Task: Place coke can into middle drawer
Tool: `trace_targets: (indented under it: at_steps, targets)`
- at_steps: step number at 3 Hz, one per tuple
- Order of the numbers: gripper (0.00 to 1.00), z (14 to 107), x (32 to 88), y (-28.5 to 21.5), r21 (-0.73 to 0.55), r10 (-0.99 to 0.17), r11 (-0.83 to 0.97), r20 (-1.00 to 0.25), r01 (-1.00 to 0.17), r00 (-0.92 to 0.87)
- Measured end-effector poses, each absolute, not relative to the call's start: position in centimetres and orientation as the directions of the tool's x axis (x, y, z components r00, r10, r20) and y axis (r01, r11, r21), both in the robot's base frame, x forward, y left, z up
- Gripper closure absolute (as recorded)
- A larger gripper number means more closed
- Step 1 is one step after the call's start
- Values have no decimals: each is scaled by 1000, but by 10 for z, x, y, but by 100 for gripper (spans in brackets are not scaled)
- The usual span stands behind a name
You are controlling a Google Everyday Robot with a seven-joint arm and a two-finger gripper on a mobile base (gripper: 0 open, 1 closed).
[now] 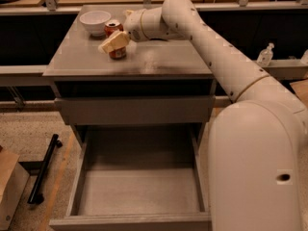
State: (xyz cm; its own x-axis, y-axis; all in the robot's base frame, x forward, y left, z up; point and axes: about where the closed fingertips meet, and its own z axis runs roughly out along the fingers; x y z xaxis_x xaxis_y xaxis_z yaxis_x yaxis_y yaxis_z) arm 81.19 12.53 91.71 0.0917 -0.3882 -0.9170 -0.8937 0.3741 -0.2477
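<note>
None of the placement is finished yet. The coke can (118, 53) stands upright on the grey bench (159, 61), toward its front left and just beside the white bowl (95, 21). The middle drawer (139, 191) below is pulled out with its flat floor bare, so you have the destination ready but the object not delivered. The tool (113, 41) sits at the can, crossing its mid-height from the right; the can's silver top shows above it and the red base below. The tool is apart, not clamped on the can, but you cannot tell from this view whether it truly touches the can or merely lies in front of it. The arm (216, 47) reaches in from the lower right, over the bench's right side. The can's base appears to rest on the bench, so read this as the grasp stage, step 1 of roughly 3. You must secure the can, carry it forward past the bench's front edge and the closed upper drawer front (134, 110), then lower it into the open drawer and release. All of the carry and the release are left. The drawer lies well below and forward of the can, so expect a long descent, and the nearby bowl leaves little room on that side.
</note>
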Motion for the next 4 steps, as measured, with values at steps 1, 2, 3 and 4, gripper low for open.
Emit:
trace_targets:
  at_steps: [1,2,3,4]
  targets:
    - [18,915,824,146,-236,-356,353,-929,-905,104]
    - [41,909,822,148,-222,-348,351,-933,-910,93]
    - [65,902,806,133,-227,-381,365,-921,-903,77]
    - [87,905,774,105,-234,-406,393,-912,-890,60]
